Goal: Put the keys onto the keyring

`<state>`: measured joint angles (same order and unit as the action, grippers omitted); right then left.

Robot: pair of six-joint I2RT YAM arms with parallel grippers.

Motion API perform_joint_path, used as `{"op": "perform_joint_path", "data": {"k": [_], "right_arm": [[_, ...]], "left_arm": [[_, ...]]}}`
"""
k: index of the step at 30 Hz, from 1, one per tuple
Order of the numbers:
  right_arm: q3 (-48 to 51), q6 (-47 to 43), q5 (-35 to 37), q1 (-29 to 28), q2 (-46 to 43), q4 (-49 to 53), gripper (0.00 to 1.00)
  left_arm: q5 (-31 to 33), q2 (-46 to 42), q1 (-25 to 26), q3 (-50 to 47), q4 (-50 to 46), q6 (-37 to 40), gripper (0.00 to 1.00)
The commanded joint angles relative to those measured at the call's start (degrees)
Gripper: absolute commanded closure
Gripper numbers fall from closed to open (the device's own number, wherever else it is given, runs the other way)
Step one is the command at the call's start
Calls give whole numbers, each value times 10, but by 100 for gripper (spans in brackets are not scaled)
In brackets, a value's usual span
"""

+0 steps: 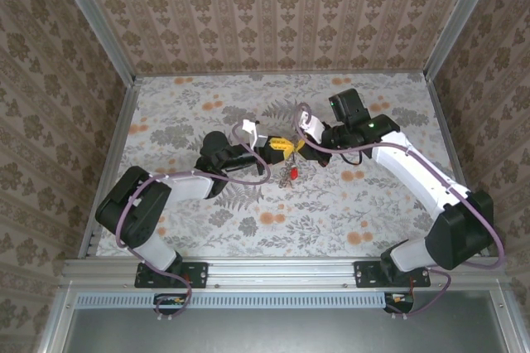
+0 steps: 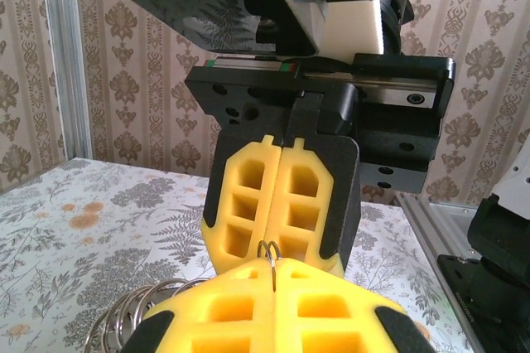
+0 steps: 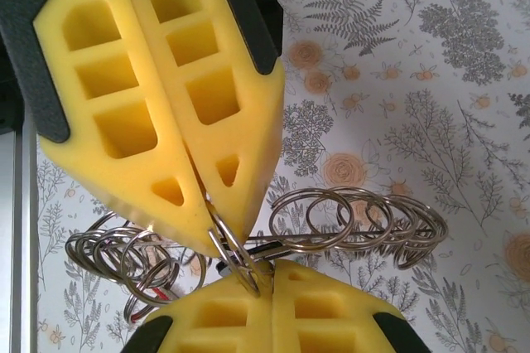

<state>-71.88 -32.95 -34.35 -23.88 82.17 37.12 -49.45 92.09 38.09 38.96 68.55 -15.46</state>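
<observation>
Left gripper [image 3: 207, 219] was clamped shut on a thin wire loop of the keyring [image 3: 356, 220], coming in from the keyring's left side. The keyring itself looked to be held up off the bench [image 1: 207, 229], with its coils fanning out to either side. The keys [image 1: 291, 172] (a red one was all I could make out) dangled right under the keyring. Right gripper [image 3: 272, 277] was pinched closed on a loop too, its tips just beside the left one's at the keyring's middle.

My worry: those foam tips only had a sliver of wire each, so any pull apart or twist could've popped a loop free and dropped the whole bunch. The tips were also so crowded together that I saw no gap to feed a key through, and the loose coils could easily have snagged.
</observation>
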Motion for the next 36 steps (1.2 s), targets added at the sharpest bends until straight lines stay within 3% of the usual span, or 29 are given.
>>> {"op": "perform_joint_path", "data": {"k": [1, 5, 11, 17, 26, 36], "right_arm": [[-18, 7, -45, 2, 16, 1, 99], [-12, 22, -64, 2, 12, -28, 89], [-4, -18, 44, 6, -21, -13, 78], [-3, -76, 84, 6, -67, 23, 71], [-12, -83, -18, 6, -70, 4, 71], [-22, -80, -38, 5, -39, -7, 72]], "left_arm": [[-12, -6, 8, 14, 39, -10, 100], [-11, -6, 8, 14, 39, -11, 100], [5, -10, 7, 4, 37, 1, 100], [14, -10, 7, 1, 35, 7, 100], [13, -9, 7, 4, 35, 5, 100], [9, -10, 8, 5, 35, 2, 100]]}}
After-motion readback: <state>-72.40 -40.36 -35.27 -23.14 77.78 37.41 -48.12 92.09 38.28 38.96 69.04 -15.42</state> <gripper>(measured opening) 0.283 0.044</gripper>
